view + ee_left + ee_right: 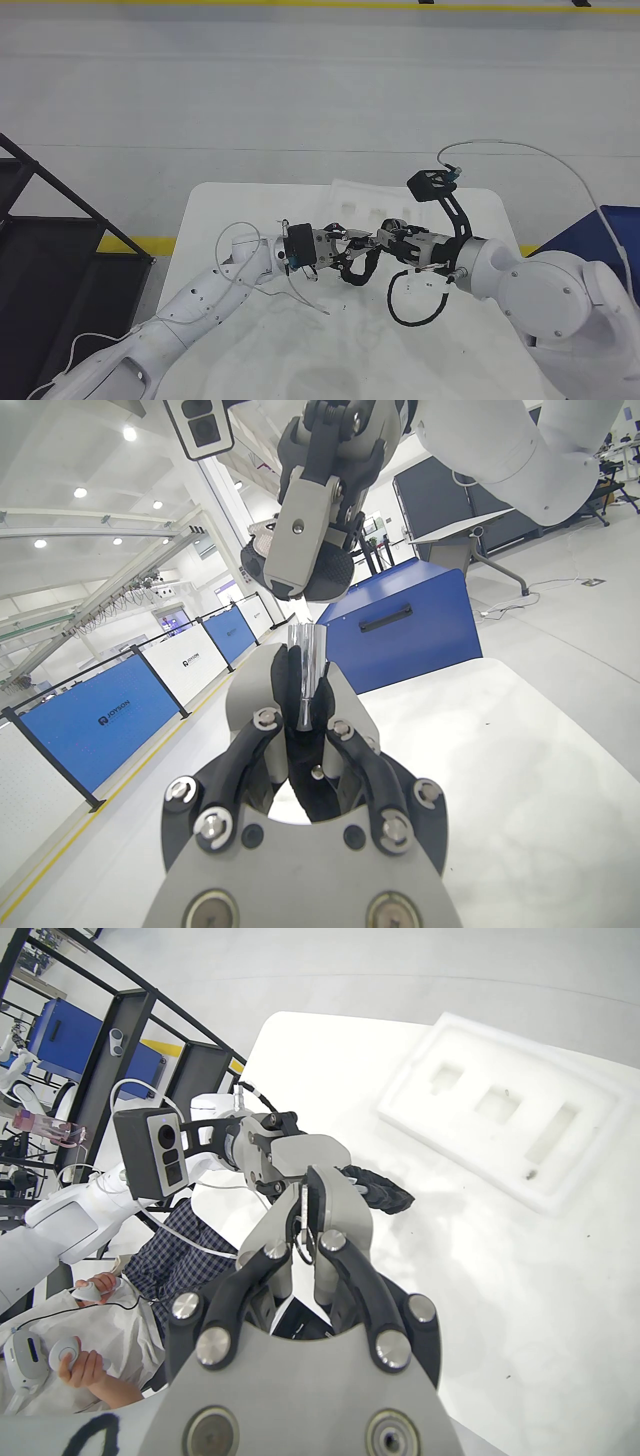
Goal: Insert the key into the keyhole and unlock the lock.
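A: The white surface [440, 350] carries a white foam tray [590, 1188]?
B: Yes. Above it the left hand [300, 680] clenches a shiny metal cylinder lock [308, 645]. The right hand [311, 1194] pinches a flat silver key [304, 1203], tip at the lock's end.

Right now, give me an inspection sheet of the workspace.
Surface: white table, a few dark specks.
Job's things: lock, chrome cylinder, in the left gripper; key in the right gripper, tip at the lock's end; cannot tell if it has entered.
Clutter: white foam tray, three recesses, on the table.
Grippers: left shut on lock, right shut on key.
Cables: black loop under the right arm; pale cable arching above it.
Surroundings: black rack; blue cabinet.
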You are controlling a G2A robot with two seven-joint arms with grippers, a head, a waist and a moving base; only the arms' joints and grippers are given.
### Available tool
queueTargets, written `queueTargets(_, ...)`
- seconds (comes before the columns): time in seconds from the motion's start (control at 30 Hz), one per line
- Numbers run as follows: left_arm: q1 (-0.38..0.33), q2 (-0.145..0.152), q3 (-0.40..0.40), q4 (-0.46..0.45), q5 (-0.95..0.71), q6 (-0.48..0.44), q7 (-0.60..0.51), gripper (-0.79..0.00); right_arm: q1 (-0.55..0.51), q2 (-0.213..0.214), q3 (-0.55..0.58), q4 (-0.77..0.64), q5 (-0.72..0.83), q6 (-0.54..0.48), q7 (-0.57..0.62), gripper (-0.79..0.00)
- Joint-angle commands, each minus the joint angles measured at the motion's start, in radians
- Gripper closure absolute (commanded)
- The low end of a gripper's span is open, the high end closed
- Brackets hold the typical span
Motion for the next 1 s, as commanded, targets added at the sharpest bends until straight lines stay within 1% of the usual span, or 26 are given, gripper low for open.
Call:
queueTargets(0.0, 0.0, -0.003, -0.001, 0.002, -0.003, -0.008, 0.0, 0.0, -0.001, 0.0, 0.0, 0.001, 0.0, -0.001, -0.001, 0.0)
queueTargets(0.3, 0.005, -0.014, -0.01, 0.017, -0.032, -0.043, 0.008, 0.0, 0.0, 0.0, -0.008, 0.004, -0.015, -0.006, 0.001, 0.0)
queueTargets(0.6, 0.006, -0.025, -0.02, 0.03, -0.058, -0.079, -0.01, 0.0, 0.014, -0.001, -0.035, 0.008, -0.059, -0.025, 0.01, 0.0)
queueTargets(0.97, 0.01, -0.034, -0.033, 0.03, -0.053, -0.093, -0.024, 0.0, 0.044, -0.006, -0.076, 0.02, -0.112, -0.016, 0.03, 0.0)
